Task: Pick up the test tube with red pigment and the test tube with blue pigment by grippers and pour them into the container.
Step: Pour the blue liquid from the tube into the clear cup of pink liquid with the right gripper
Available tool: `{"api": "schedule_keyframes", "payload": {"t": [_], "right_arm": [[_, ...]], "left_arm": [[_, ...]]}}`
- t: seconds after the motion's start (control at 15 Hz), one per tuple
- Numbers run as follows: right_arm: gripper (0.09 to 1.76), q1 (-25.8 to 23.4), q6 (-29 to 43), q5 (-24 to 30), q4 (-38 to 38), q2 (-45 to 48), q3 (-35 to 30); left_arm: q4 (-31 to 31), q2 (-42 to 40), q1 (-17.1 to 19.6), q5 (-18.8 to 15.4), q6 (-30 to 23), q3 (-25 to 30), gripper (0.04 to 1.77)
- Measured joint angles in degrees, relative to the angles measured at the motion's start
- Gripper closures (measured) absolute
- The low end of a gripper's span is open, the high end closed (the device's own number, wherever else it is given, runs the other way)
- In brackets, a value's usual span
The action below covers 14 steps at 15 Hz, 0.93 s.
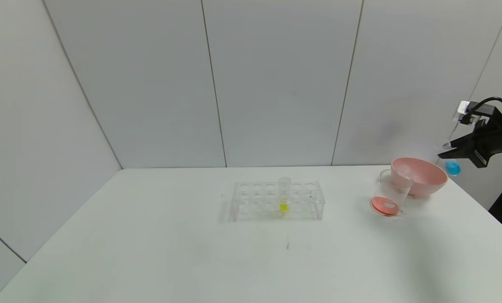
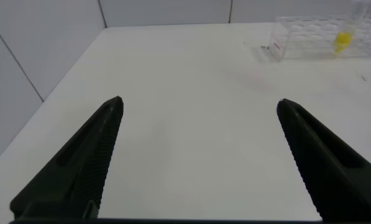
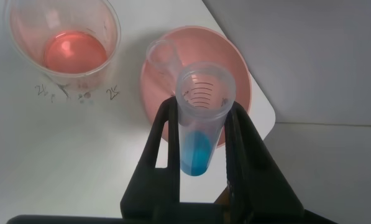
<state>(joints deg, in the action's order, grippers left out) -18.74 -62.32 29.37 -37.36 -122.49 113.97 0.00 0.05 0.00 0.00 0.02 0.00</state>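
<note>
Blue test tube [image 3: 199,134] clamped between right claw [image 3: 201,118] fingers, above pink bowl [image 3: 235,74]

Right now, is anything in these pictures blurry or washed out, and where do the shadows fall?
Head view: even soft light, the clear rack nearly fades into the white table, faint shadow near the beaker. Left wrist view: the open left gripper looks soft up close. Right wrist view: the blue tube in the right gripper is sharp over the pink bowl.
</note>
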Motion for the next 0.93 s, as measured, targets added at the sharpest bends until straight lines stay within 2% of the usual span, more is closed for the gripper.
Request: {"api": "schedule_keyframes", "payload": {"t": [0.4, 0.6, 0.93], "right_arm": [[1.36, 5.0, -1.6, -4.3, -0.2, -0.3, 0.6], [1.36, 6.9, -4.7, -9.0, -3.9, 0.2, 0.6], [1.36, 11.0, -6.8, -16.6, -5.0, 1.4, 0.6]], "left_arm": [[0.0, 0.0, 0.0, 0.0, 0.0, 0.0, 0.05], [0.0, 0.0, 0.0, 0.0, 0.0, 0.0, 0.05], [0.0, 0.0, 0.0, 0.0, 0.0, 0.0, 0.05]]}}
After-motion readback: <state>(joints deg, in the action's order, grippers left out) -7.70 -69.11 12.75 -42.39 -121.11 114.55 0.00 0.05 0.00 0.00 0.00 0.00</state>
